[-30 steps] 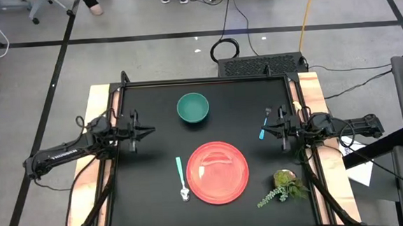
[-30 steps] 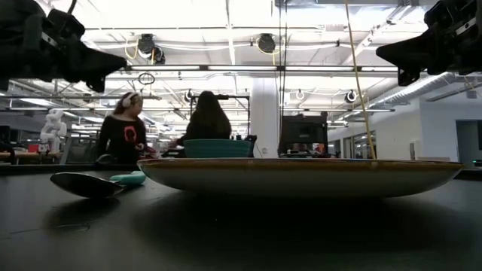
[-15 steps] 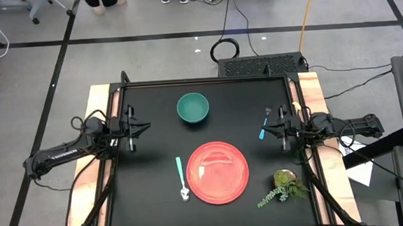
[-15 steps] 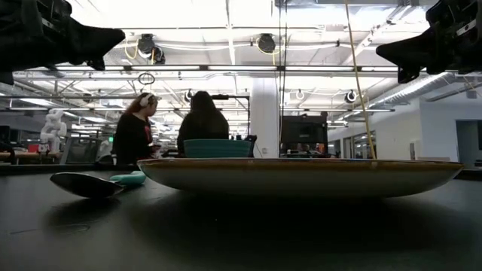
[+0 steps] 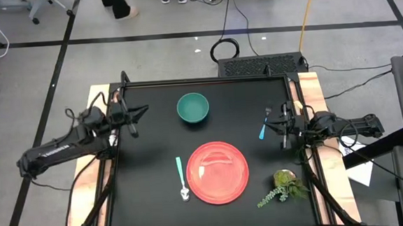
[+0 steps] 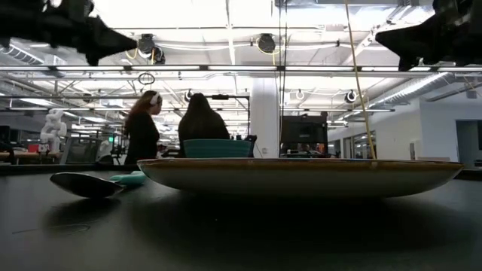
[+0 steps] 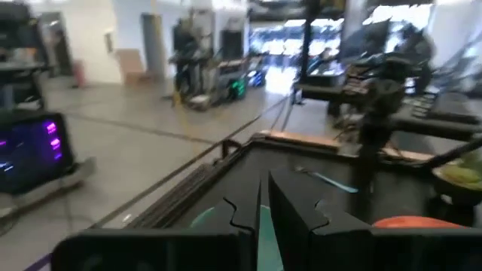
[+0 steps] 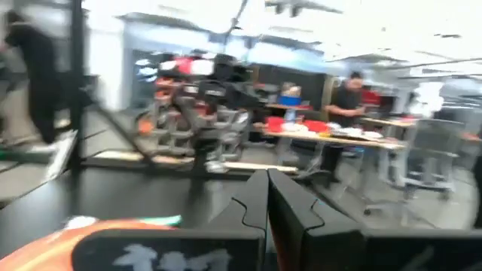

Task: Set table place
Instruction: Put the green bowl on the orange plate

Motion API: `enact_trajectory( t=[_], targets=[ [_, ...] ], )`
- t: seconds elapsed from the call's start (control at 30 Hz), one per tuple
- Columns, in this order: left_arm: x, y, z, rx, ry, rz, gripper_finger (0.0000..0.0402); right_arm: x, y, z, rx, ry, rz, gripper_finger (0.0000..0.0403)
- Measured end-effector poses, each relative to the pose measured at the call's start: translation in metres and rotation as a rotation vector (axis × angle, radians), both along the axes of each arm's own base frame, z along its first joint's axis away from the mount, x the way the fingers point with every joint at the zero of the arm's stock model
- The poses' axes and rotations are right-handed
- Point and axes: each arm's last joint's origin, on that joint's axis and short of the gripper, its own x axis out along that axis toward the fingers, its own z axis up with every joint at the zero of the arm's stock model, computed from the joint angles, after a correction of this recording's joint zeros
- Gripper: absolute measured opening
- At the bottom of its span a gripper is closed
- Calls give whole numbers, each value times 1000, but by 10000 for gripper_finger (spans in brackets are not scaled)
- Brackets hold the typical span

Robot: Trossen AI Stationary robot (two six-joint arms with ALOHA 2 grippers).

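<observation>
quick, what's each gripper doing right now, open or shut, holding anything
Left gripper: shut, holding nothing, raised over the matte black table's far left corner.
Right gripper: shut, holding nothing, near the table's right edge.

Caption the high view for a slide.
Red plate centred on black table, spoon left, green bowl behind, both arms at the sides.

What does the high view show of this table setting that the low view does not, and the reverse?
Only the high view shows the small potted green plant, the teal-handled fork near the right gripper, and the whole matte black tabletop.

Only the low view shows the far part of the room behind the table, and the upper bodies of the two people standing there.

Both show the flat round red plate, the round green bowl, and the teal-handled metal spoon beside the plate.
</observation>
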Motion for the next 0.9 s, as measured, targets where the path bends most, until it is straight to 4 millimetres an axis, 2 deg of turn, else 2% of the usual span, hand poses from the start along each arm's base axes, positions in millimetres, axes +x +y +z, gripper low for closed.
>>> enact_trajectory(
  t=[0.1, 0.27, 0.5, 0.63, 0.9],
  targets=[
    [9, 10, 21, -33, 72, 50, 35, -1, -3, 0, 22, 3, -117, 0],
    [33, 34, 30, -102, 192, 89, 35, -1, -6, -1, 38, 7, -196, 0],
    [54, 59, 24, -168, 234, -1, 35, -1, -6, -1, 47, 10, -194, 0],
    [58, 67, 19, -185, 241, 17, 35, -1, -6, -2, 46, 19, -194, 0],
    [63, 90, 8, -355, 309, 19, 35, 0, -5, -6, 76, 25, -188, 0]
  ],
)
